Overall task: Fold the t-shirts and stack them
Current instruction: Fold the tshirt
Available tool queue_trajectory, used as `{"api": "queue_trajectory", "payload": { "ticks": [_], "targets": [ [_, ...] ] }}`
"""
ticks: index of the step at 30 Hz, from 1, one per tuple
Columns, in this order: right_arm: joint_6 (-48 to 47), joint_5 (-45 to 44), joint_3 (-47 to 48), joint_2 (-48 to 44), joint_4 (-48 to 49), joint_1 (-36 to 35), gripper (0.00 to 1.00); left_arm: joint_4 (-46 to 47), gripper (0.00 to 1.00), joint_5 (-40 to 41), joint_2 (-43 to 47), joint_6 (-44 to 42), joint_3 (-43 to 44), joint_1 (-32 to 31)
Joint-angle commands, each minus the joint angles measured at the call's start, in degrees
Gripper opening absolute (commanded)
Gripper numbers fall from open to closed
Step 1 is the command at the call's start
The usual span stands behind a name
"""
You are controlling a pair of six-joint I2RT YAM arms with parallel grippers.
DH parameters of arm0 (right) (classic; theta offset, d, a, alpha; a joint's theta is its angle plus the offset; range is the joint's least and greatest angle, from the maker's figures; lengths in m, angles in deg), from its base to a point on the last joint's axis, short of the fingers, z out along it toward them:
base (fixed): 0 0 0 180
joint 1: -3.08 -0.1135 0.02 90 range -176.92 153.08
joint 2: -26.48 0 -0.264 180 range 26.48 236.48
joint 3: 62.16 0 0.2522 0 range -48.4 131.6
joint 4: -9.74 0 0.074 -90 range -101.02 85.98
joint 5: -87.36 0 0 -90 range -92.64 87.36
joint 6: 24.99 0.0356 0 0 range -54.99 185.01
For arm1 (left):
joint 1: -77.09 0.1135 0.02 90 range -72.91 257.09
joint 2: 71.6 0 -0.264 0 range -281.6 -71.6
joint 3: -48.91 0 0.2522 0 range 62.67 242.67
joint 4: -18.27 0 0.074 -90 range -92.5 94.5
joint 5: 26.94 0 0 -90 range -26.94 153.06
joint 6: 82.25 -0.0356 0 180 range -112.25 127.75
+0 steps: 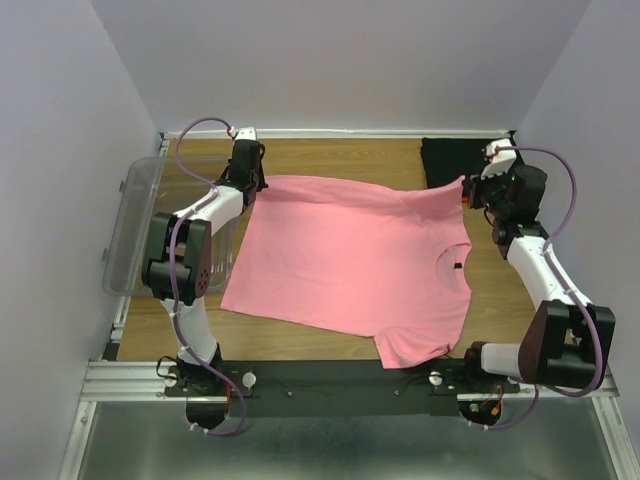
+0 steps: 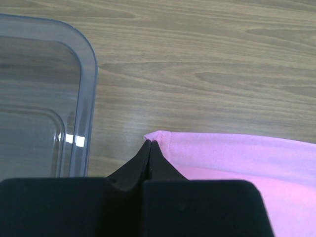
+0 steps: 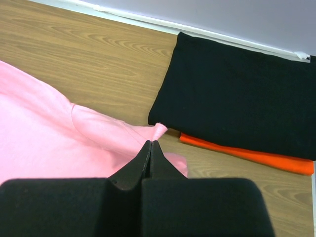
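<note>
A bright pink t-shirt lies spread over the wooden table, neck hole toward the right. My left gripper is shut on its far left hem corner, low over the table. My right gripper is shut on the far right sleeve tip and holds it lifted, so the cloth rises in a ridge toward it. A folded black t-shirt lies on a folded orange-red t-shirt at the far right corner, just beyond the right gripper.
A clear plastic tub stands along the left table edge, its rim close beside the left gripper. Walls enclose the table on three sides. Bare wood shows beyond the pink shirt's far edge.
</note>
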Motion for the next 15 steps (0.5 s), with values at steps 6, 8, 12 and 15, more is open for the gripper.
{"api": "queue_trajectory", "payload": {
  "ticks": [6,8,12,15],
  "targets": [
    [-0.85,1.11,-2.50,-2.25,-1.27,0.80,0.01,0.96,0.00,0.35,3.20,-1.24,-1.77,0.36],
    [-1.03,1.11,-2.76,-2.51,-1.36,0.89,0.01,0.96,0.00,0.35,3.37,-1.24,-1.86,0.36],
    [-1.21,1.38,-3.29,-2.87,-1.63,1.06,0.01,0.96,0.00,0.35,3.64,-1.24,-2.21,0.36],
    [-1.12,1.64,-3.55,-3.13,-1.98,1.32,0.01,0.87,0.00,0.44,3.99,-1.33,-2.47,0.36]
  ]
}}
